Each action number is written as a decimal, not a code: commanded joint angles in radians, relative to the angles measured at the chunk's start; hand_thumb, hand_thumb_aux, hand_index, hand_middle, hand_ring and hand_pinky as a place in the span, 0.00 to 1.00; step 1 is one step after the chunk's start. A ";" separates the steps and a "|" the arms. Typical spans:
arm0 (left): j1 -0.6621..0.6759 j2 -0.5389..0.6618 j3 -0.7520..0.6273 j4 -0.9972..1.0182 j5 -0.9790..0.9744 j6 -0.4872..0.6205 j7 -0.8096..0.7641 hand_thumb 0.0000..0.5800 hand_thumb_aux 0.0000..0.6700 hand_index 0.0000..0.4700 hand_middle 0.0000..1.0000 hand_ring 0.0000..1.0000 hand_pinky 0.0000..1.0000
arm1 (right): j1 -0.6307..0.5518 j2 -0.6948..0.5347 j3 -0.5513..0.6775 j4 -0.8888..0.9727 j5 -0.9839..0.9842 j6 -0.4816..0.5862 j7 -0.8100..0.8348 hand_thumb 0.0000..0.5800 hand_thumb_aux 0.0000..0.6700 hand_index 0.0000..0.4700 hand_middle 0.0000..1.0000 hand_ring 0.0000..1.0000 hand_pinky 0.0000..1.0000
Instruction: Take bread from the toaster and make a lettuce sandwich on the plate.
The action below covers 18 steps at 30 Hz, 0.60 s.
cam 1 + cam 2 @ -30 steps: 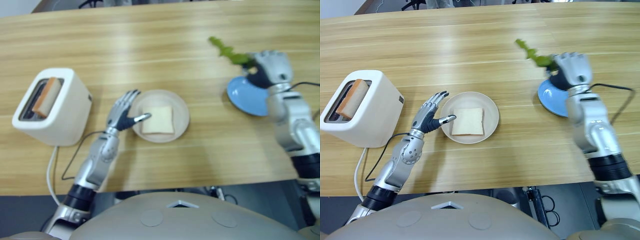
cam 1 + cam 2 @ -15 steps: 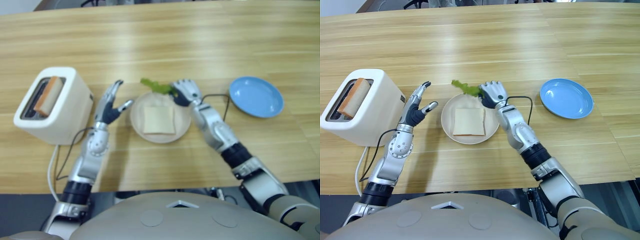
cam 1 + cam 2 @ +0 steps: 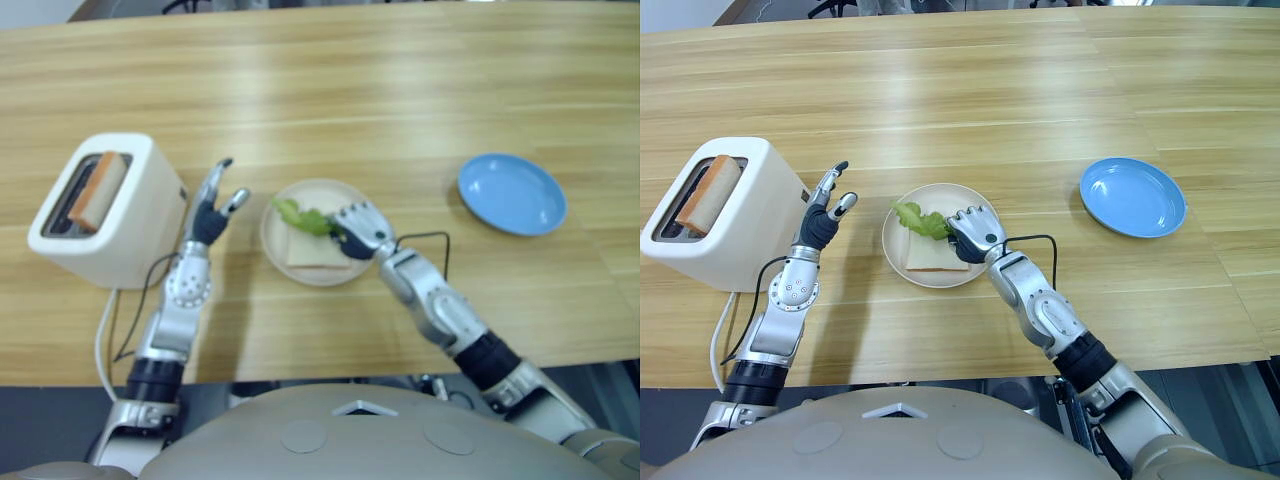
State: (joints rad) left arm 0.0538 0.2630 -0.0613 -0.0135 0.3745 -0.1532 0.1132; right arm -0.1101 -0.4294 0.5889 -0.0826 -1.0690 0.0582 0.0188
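Observation:
A white toaster (image 3: pixel 725 210) stands at the table's left with one slice of bread (image 3: pixel 708 190) sticking out of its slot. A cream plate (image 3: pixel 940 249) in the middle carries another slice of bread (image 3: pixel 930 257). My right hand (image 3: pixel 975 231) hovers over the plate's right side, shut on a green lettuce leaf (image 3: pixel 919 220) that hangs over the slice's upper left. My left hand (image 3: pixel 824 213) is raised between toaster and plate, fingers spread, holding nothing.
An empty blue plate (image 3: pixel 1133 196) lies at the right. A black cable (image 3: pixel 1035 243) runs along my right wrist. The toaster's white cord (image 3: pixel 718 345) trails over the table's near edge at the left.
My right hand carried the lettuce from above the blue plate leftward to the cream plate and lowered it onto the bread. The left hand drew back from the plate toward the toaster.

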 commanded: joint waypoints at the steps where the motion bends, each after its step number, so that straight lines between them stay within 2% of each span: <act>1: 0.000 -0.002 -0.001 0.023 0.003 0.001 -0.001 0.00 0.00 0.00 0.00 0.00 0.00 | 0.017 -0.031 -0.037 -0.064 -0.014 0.005 0.041 1.00 1.00 0.98 1.00 1.00 1.00; 18: 0.012 0.002 -0.009 0.025 0.024 -0.004 -0.001 0.00 0.00 0.00 0.00 0.00 0.00 | 0.039 -0.056 -0.029 -0.012 -0.057 -0.021 0.071 1.00 1.00 0.98 1.00 1.00 1.00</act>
State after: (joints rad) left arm 0.0578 0.2630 -0.0632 -0.0062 0.3890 -0.1600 0.1157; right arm -0.0807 -0.4809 0.5471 -0.1182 -1.1113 0.0468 0.0724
